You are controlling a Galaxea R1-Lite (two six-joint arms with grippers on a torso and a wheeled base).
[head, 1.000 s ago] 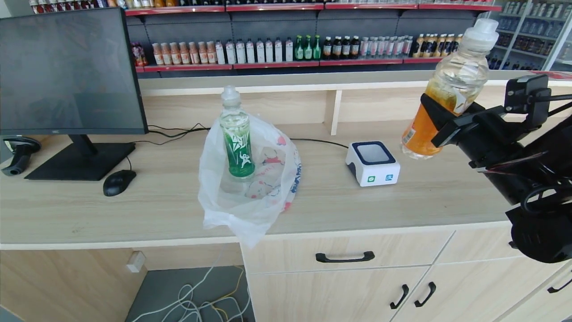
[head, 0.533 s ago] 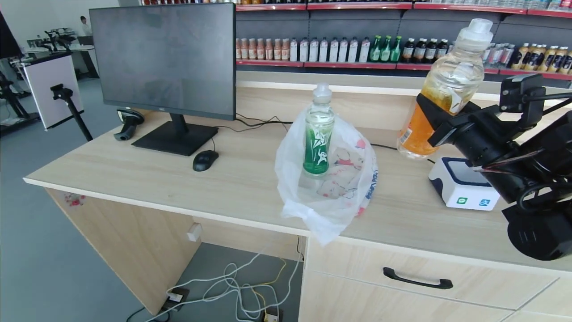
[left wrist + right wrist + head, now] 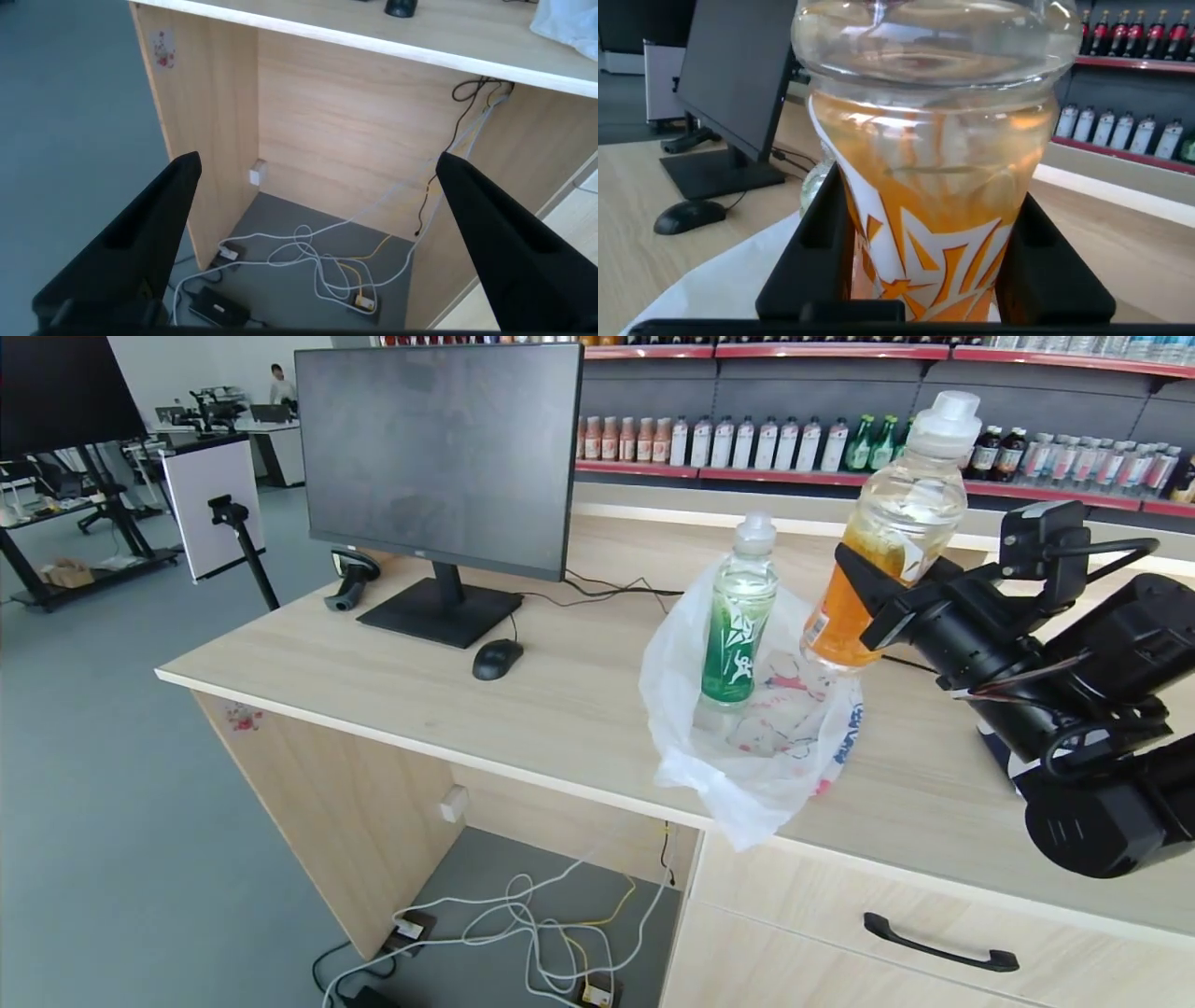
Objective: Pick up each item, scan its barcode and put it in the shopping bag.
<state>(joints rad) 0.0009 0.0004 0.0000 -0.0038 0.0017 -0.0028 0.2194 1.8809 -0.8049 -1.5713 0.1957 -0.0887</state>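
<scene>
Orange bottle (image 3: 878,546): was up off the counter, tilted, cap leaning away, base hanging right over the far rim of the shopping bag.
Right claw (image 3: 868,597): was pinching the orange bottle round its labelled middle, one black finger on each side, nothing under the base.
Slip risk: smooth round plastic, liquid sloshing in the lower half, a tilted hold. Any jolt on the way down could have let the bottle slide through the fingers and drop early.
Green bottle (image 3: 738,616): stood upright inside the bag, just beside the hanging base. There was the big danger! A descent too far to that side would have clipped it and toppled it.
Shopping bag (image 3: 681,709): was thin and limp, its mouth slumped open. Were the base to land on the rim instead of inside, the film would have folded under and the bottle rolled out onto the counter.
Counter (image 3: 448,700): the bag's front flap was draped over the near edge, so a shove from the bottle could have dragged the whole bag, contents and all, toward the drop.
Left claw (image 3: 318,233): was spread wide, holding nothing, hanging low and facing the cables (image 3: 327,271) on the floor under the counter. It was in no place to steady the bag.
Scan: whether the barcode had been read could not be told.
</scene>
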